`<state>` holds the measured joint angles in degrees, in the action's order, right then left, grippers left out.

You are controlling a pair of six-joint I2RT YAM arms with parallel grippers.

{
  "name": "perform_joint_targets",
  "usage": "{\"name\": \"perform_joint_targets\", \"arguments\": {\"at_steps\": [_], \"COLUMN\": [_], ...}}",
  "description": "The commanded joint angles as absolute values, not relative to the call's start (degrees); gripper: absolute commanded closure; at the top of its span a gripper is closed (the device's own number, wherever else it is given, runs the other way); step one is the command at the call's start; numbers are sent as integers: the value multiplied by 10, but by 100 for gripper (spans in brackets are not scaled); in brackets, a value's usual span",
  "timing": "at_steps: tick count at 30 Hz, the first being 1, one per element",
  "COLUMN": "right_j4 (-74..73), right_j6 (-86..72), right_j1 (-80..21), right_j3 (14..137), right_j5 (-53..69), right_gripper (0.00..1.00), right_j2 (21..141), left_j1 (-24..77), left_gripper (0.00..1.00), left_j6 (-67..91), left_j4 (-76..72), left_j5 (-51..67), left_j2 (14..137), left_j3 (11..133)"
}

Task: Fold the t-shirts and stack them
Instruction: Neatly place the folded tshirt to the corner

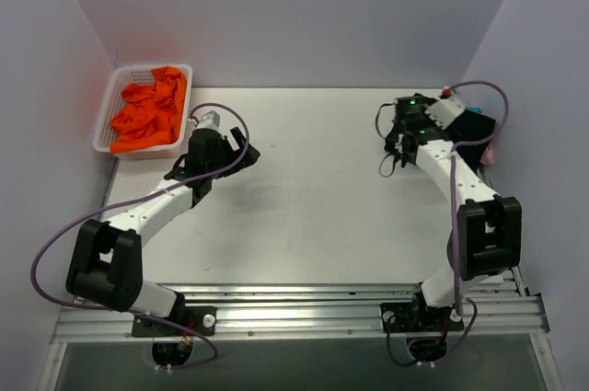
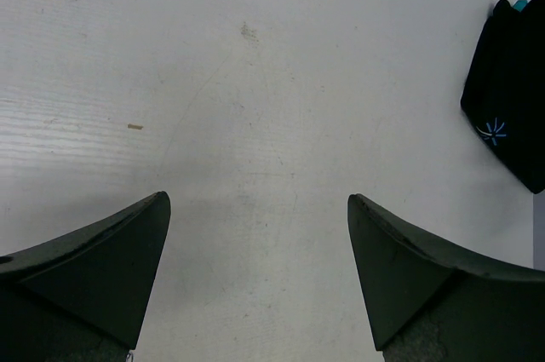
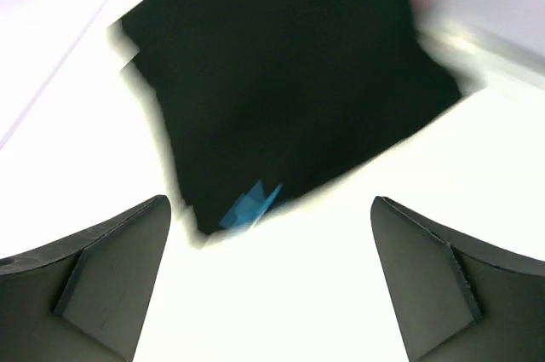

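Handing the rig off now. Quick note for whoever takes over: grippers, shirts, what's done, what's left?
Left gripper: open, empty, over bare table.
Right gripper: open, empty, right at the black t-shirt.
Shirts: the black one lies folded at the table's far right edge, with teal and pink cloth showing beside it.
Done: that pile looks stacked.
Left: crumpled orange cloth in the white basket, far left, if it counts.
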<state>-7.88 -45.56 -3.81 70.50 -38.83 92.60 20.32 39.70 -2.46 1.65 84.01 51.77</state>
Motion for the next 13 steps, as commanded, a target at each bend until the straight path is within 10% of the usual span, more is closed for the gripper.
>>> {"name": "perform_joint_targets", "arguments": {"at_steps": [1,13], "right_j4": [-87,-5], "right_j6": [-437,-329], "right_j1": [-136,-388], "right_j3": [661,564], "right_j5": [-435,-378], "right_gripper": [0,0], "right_j2": [897,800], "left_j1": [205,204], "left_gripper": [6,6], "left_j6": [379,341], "left_j4": [-16,61], "left_j5": [-13,-86], "left_j2": [801,729], "left_j3": [519,528]}}
